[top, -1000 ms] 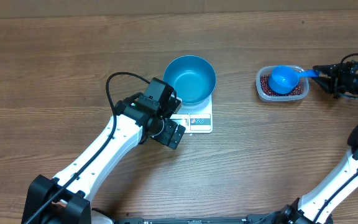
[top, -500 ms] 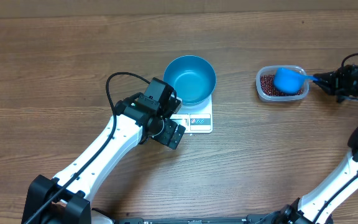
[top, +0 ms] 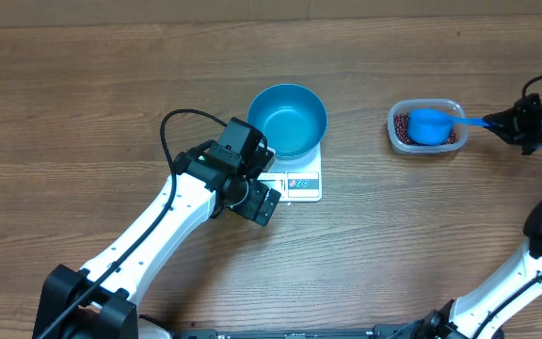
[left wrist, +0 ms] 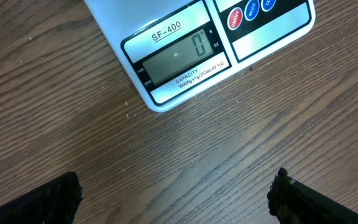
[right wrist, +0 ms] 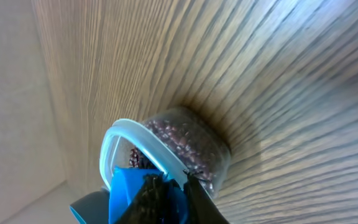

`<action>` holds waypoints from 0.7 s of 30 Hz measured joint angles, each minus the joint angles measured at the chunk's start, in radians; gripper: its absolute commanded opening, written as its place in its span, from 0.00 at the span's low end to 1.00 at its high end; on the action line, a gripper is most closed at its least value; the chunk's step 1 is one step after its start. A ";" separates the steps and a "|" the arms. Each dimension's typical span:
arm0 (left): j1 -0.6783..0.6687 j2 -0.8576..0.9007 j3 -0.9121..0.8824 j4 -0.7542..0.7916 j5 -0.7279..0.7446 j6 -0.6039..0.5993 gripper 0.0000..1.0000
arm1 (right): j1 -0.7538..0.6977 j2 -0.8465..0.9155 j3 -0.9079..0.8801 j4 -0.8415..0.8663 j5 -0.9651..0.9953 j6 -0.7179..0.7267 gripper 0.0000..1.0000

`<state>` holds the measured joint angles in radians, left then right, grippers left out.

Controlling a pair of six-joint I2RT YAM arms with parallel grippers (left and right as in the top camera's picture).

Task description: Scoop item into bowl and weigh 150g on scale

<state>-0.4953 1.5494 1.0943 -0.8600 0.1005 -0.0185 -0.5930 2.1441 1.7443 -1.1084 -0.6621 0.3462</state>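
Overhead view of a wooden worktop (top: 111,94) with two robot arms. One bright blue bowl (top: 287,121), empty, sits on one white scale (top: 299,182), whose display reads zero. To its right, well apart, one clear tub (top: 392,118) holds many small maroon beans (top: 402,127). One blue scoop (top: 428,126) rests cup-down in the tub, with its handle running sideways, away from the bowl. The right gripper (top: 508,121) is pinched narrowly on the handle's tip. The left gripper (top: 260,201) hovers just in front of the scale, spread wide and holding nothing. The right arm is nearer the beans, and the bowl lies to its left, so the loaded scoop would likely travel that way.
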 measured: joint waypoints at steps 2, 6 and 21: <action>0.000 0.000 0.000 0.000 0.000 0.000 1.00 | 0.019 0.000 0.000 -0.022 0.011 0.018 0.10; 0.000 0.000 0.000 0.000 0.000 0.000 1.00 | 0.065 0.000 0.000 -0.055 0.106 0.078 0.16; 0.000 0.000 0.000 0.000 0.000 0.000 0.99 | 0.102 -0.072 0.005 -0.095 0.288 0.121 0.33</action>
<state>-0.4953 1.5494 1.0943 -0.8600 0.1005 -0.0185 -0.4908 2.0716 1.7489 -1.2037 -0.3740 0.4667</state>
